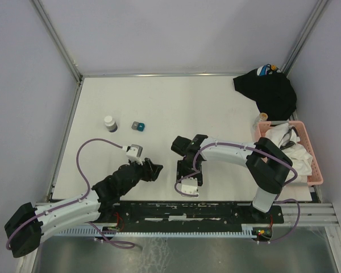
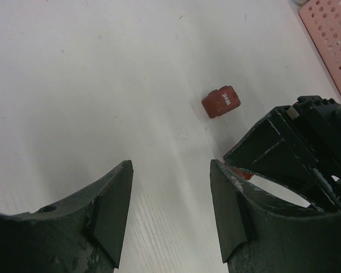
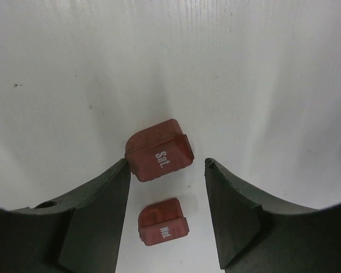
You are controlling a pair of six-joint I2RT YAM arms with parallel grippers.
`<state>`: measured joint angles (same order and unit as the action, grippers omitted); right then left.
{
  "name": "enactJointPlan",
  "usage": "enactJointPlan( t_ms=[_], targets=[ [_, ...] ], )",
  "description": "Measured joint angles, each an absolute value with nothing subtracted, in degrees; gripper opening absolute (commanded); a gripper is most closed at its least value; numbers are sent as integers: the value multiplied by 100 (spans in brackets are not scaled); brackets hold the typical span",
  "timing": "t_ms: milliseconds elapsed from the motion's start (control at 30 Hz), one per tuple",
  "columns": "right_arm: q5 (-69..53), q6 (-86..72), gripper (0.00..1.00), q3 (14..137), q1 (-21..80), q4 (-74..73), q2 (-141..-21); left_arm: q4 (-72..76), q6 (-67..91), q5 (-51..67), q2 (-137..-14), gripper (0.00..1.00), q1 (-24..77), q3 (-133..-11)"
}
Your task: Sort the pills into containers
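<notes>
**A:** Where are the containers found?

**B:** Two dark-red square boxes are seen on the white table [image 1: 159, 96], in the near middle, under the wrist of the right arm [image 1: 227, 151]. One is lettered "Sat.", the other "Wed". Both are lying lettered face up. They are hidden from the top camera by the arm.

**A:** How are the right jaws set?

**B:** The right jaws are spread. The Sat. box [image 3: 159, 151] is framed between their tips, close against one finger, with a clear gap to the other. Whether it is touched cannot be told. The Wed box [image 3: 163, 222] is lying just apart from it, farther from the wrist camera.

**A:** And the left jaws?

**B:** The left jaws, on the left arm [image 1: 74, 205], are spread as well, and only bare table is seen between them. They are held just left of the right jaws. From the left wrist, the Wed box [image 2: 220, 102] is seen beyond them, beside the black right jaws, and a sliver of red shows beneath those.

**A:** What else is laid out?

**B:** A white-capped bottle [image 1: 109, 123], a grey block [image 1: 135, 125] and a teal block [image 1: 142, 126] are placed at the far left. A pink basket [image 1: 314, 153] holding white cloth is set at the right edge, and a black garment [image 1: 267, 91] is lying beyond it. A small vial [image 1: 263, 117] with a yellowish top is standing between the two.
</notes>
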<state>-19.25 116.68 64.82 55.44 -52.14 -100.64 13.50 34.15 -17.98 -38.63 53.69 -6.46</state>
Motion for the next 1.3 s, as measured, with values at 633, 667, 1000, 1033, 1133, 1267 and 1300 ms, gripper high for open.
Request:
enactJointPlan(
  t_ms=[633,667,1000,1033,1133,1267,1300],
  targets=[
    [-2047,11620,55,6287,5642,-5162,-10055,1365,3516,-1796,-3719,63,5369,-528],
    [-2045,11568,54,6287,5653,-5151,-10051,1363,3516,-1796,-3719,63,5369,-528],
    [-1824,9828,46,5972,5699,-4401,-9686,1363,3516,-1791,-3708,63,5369,-526],
    [-1730,9496,45,5885,5701,-4206,-9618,1363,3518,-1789,-3701,63,5369,-528],
    [-1393,8517,43,5625,5719,-3699,-9419,1358,3516,-1789,-3662,63,5369,-528],
    [-928,7334,43,5321,5728,-3203,-9146,1363,3516,-1791,-3642,63,5369,-528],
    [-768,6989,44,5231,5728,-3083,-9074,1363,3516,-1791,-3642,63,5369,-528]
  ],
)
